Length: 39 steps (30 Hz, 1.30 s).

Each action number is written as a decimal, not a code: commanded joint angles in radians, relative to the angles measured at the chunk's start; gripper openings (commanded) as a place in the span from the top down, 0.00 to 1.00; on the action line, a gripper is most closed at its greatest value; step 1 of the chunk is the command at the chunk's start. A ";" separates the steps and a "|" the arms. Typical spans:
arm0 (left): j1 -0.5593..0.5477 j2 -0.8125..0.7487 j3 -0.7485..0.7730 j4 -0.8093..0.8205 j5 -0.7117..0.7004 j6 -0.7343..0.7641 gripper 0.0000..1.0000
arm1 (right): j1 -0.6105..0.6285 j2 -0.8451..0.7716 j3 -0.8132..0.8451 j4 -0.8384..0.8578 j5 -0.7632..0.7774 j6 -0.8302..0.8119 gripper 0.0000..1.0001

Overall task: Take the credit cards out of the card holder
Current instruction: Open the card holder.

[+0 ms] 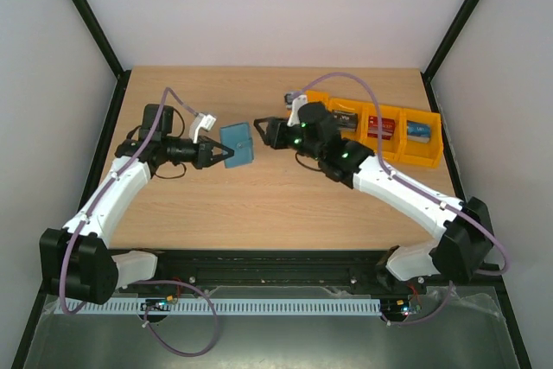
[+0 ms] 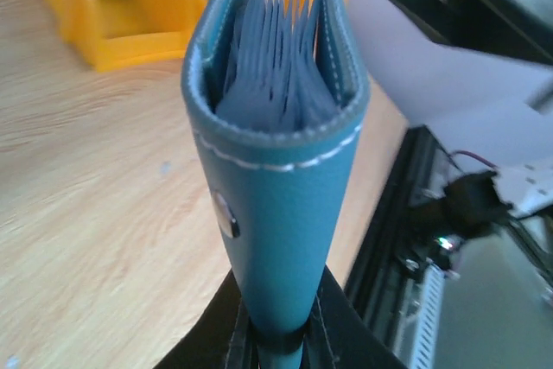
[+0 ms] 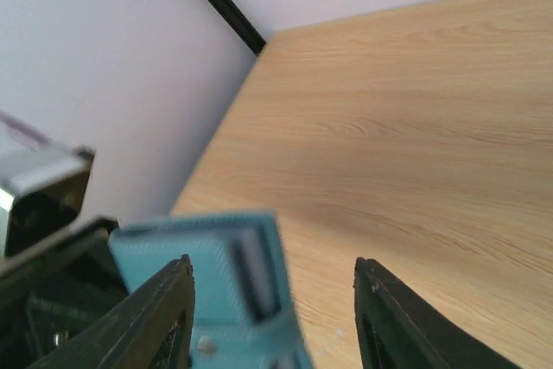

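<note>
The teal card holder hangs above the table left of centre, with my left gripper shut on its folded end. In the left wrist view the card holder stands up from the gripper, its mouth spread, showing several pale blue pocket edges; I cannot make out single credit cards inside. My right gripper is open just right of the holder. In the right wrist view the card holder sits blurred beside the left finger of that gripper, untouched. A red card and a blue card lie in the bins.
A row of orange bins stands at the back right of the table, behind my right arm, and the bins also show in the left wrist view. A dark card lies in one compartment. Grey walls enclose the table on three sides.
</note>
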<state>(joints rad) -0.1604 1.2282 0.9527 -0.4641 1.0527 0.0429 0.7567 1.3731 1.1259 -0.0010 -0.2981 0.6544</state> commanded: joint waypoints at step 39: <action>0.006 -0.027 0.143 -0.212 -0.057 0.234 0.98 | -0.208 -0.045 -0.063 -0.266 0.072 -0.347 0.71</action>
<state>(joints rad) -0.1574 1.2118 1.0054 -0.5171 0.9028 0.0952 0.5358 1.4734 1.0649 -0.3794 0.1421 0.4442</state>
